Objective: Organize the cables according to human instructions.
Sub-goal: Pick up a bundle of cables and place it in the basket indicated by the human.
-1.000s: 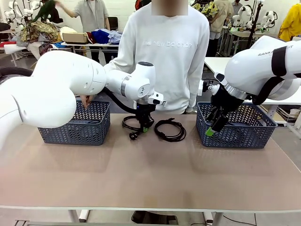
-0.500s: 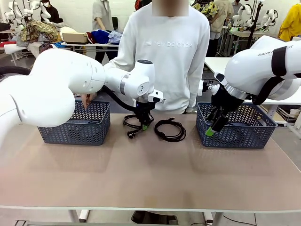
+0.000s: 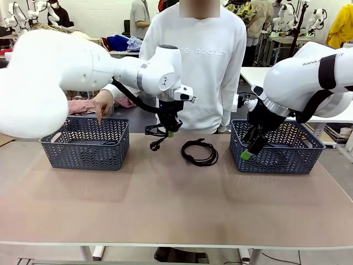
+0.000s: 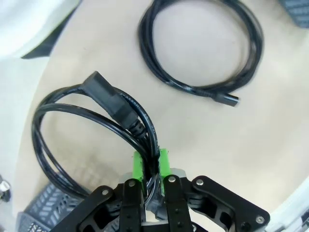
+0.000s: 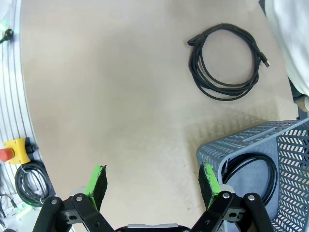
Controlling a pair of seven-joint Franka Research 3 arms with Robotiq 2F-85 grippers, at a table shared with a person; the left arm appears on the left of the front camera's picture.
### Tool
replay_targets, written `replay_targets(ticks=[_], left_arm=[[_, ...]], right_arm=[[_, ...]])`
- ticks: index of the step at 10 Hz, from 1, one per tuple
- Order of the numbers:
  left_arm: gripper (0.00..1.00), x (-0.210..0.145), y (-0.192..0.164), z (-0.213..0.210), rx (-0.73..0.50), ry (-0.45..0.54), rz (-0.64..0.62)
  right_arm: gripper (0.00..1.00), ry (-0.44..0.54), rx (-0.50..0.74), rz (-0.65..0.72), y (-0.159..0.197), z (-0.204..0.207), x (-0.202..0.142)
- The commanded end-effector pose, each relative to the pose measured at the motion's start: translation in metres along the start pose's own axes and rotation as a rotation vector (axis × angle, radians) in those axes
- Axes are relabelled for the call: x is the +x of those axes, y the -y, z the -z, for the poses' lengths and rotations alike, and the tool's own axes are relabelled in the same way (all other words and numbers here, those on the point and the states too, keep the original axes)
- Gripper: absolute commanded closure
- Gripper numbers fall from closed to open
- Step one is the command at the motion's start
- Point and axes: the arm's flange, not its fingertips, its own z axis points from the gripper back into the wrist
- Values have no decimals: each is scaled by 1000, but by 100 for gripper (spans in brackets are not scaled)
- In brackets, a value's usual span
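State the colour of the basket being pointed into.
Blue-grey basket, clearest in the front view.

Black cords [image 4: 116,106]; blue-grey lattice baskets [image 3: 83,155]; green pads [image 5: 98,186]; white arms [image 3: 55,83]; white sweater [image 3: 204,88]; plain beige table [image 3: 176,210].

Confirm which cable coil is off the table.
The coil pinched in the left gripper, hanging clear. Another coil lies flat on the table; a third sits in the right basket.
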Motion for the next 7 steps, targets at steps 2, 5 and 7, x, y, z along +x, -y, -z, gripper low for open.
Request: replay_targets(ticks=[2,5,7], left_arm=[[100,-41,2,-34,-49,16,165],[100,-64,-15,-68,-56,50,387],[100,-79,-26,-90,-45,29,555]], right_arm=[[0,-10,-10,10,0,-2,2],[0,-10,-10,10,0,-2,2],[0,-10,-10,10,0,-2,2]])
